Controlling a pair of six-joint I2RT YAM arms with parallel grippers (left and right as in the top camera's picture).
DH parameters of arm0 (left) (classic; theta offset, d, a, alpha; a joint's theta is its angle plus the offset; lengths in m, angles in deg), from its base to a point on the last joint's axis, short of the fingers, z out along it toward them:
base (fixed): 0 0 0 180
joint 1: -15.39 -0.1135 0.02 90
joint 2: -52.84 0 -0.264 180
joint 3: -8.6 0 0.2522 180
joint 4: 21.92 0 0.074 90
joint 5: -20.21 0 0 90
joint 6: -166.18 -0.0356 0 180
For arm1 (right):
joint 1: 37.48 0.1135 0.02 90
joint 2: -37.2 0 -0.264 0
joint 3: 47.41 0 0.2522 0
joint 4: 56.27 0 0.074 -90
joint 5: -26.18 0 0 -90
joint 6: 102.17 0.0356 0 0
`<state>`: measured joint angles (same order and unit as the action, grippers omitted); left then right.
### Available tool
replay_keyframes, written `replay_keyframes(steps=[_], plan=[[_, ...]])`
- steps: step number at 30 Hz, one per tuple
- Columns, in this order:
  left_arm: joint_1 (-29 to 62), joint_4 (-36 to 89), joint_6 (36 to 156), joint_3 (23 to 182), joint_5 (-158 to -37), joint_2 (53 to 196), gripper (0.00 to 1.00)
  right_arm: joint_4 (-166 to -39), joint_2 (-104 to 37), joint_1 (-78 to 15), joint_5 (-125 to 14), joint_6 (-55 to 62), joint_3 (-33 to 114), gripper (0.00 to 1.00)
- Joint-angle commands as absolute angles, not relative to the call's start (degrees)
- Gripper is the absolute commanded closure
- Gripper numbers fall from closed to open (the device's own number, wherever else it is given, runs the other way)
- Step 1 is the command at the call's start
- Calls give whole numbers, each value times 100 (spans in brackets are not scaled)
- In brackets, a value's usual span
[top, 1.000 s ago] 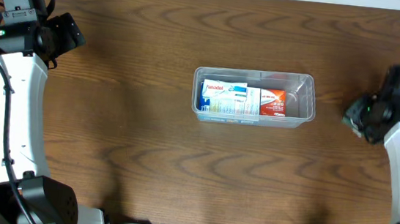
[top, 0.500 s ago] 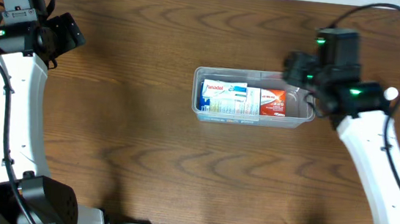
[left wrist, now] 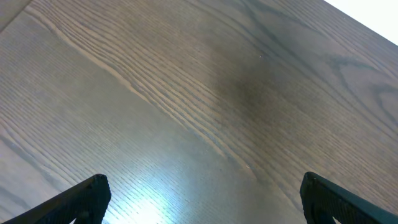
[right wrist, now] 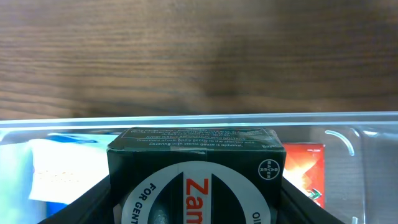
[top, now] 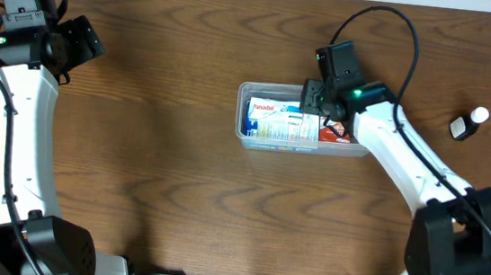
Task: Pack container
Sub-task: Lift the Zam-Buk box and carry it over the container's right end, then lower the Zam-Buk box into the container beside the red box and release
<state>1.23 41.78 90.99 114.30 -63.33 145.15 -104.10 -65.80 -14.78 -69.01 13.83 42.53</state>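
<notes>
Mid-worktop [top: 176, 203], you've got the container [top: 240, 114] lying w/ its long axis running left-right, open side up. Inside: a Panadol box [top: 274, 120] toward the left end and a red box [top: 340, 134] right of it. Your right fingers [right wrist: 98, 206] clamp a dark box [right wrist: 196, 158] above the container, approx. mid-length. Your left fingers [left wrist: 87, 196] are spread wide w/ nothing between them, over bare wood well apart at far left. A small bottle [top: 468, 123] stands far right.
</notes>
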Motion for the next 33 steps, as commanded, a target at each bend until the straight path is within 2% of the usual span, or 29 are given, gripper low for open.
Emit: replay_keyframes(steps=[1,29,32,33], plan=[[106,4193,9066,11452,-6246,14522,2,-10405,-6717,-1491,-7046,1247,4349,47],[106,4193,9066,11452,-6246,14522,2,-10606,-6940,-1496,-7323,1136,4341,45],[106,4193,9066,11452,-6248,14522,2,-10600,-6943,-1496,-7317,1138,4341,41],[104,4193,9066,11452,-6246,14522,2,-10600,-6943,-1496,-7286,1138,4341,36]])
